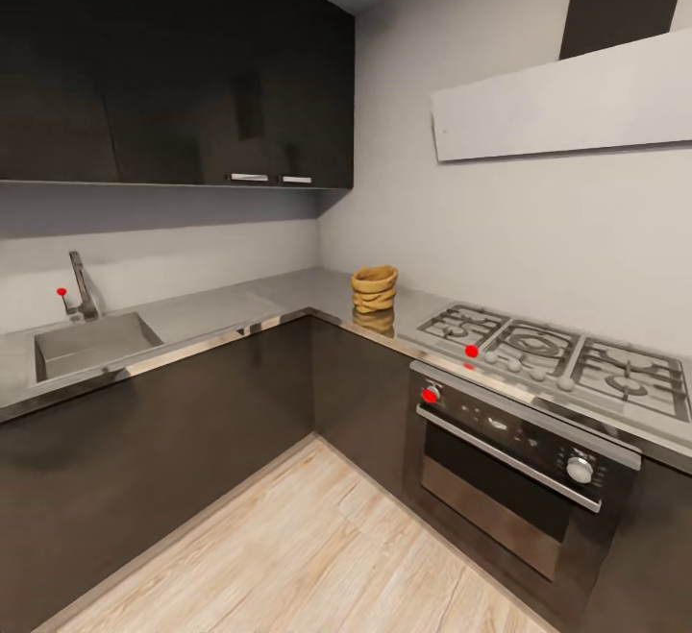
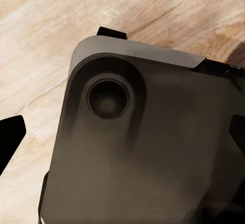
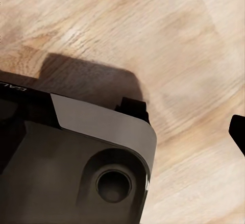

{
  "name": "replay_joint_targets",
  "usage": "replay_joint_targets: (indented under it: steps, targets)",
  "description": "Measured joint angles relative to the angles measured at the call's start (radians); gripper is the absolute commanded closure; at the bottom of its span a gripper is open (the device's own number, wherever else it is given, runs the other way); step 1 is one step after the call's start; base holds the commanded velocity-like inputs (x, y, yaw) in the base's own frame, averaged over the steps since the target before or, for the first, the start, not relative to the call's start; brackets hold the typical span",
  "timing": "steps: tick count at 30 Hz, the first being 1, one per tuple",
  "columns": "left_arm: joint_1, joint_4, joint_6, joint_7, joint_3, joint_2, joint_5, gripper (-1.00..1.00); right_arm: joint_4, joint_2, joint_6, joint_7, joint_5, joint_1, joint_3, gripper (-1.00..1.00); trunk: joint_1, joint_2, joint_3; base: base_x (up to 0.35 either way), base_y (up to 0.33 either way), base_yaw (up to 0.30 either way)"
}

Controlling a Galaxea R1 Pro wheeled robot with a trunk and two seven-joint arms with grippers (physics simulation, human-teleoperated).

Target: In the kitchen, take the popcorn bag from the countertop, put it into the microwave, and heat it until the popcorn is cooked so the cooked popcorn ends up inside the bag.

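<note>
Still well apart from the robot, the popcorn bag [image 1: 374, 288] stands upright on the steel tabletop [image 1: 207, 311] in the corner, just beside the gas hob [image 1: 557, 353]. Approach over open wood floor [image 1: 317, 556], squaring up between cabinet runs. Either end effector's opening: I cannot tell.

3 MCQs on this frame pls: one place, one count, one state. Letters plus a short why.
1. Where does the popcorn bag stand?
A. in the sink
B. on the countertop near the corner, beside the gas hob
C. on the floor

2. How many handles show on the upper cabinets?
A. two
B. four
C. none

3. The oven door is:
A. wide open
B. missing
C. shut

Answers: 1 B, the bag sits on steel left of the hob. 2 A, two pale bars at the cabinets' lower edge. 3 C, the door lies flush with its handle up.
</note>
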State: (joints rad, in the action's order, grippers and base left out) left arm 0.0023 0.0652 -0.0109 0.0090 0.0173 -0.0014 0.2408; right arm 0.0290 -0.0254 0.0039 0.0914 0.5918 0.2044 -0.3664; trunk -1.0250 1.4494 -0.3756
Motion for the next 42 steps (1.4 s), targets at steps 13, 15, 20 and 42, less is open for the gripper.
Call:
replay_joint_targets:
  steps: [13, 15, 20, 42]
  targets:
    - [0.000, -0.001, 0.003, -0.010, -0.003, 0.003, -0.003, -1.00, 0.000, 0.003, -0.001, 0.000, 0.002, 0.000, 0.002, -1.00, 0.001, 0.000, 0.000, 0.266, 0.206, 0.000]
    - [0.000, -0.001, 0.004, -0.010, -0.003, 0.003, -0.003, -1.00, 0.000, 0.002, 0.000, 0.001, 0.002, 0.000, 0.002, -1.00, 0.001, 0.000, 0.000, 0.279, 0.217, 0.000]
    - [0.000, -0.002, 0.003, -0.010, -0.003, 0.003, -0.003, -1.00, 0.000, 0.000, 0.000, 0.001, 0.003, 0.000, 0.002, -1.00, 0.001, 0.000, 0.000, 0.279, 0.217, 0.000]
    - [0.000, -0.001, 0.003, -0.010, -0.003, 0.003, -0.003, -1.00, 0.000, 0.000, -0.002, 0.014, -0.002, 0.000, 0.002, -1.00, 0.001, 0.000, -0.002, 0.279, 0.217, -0.001]
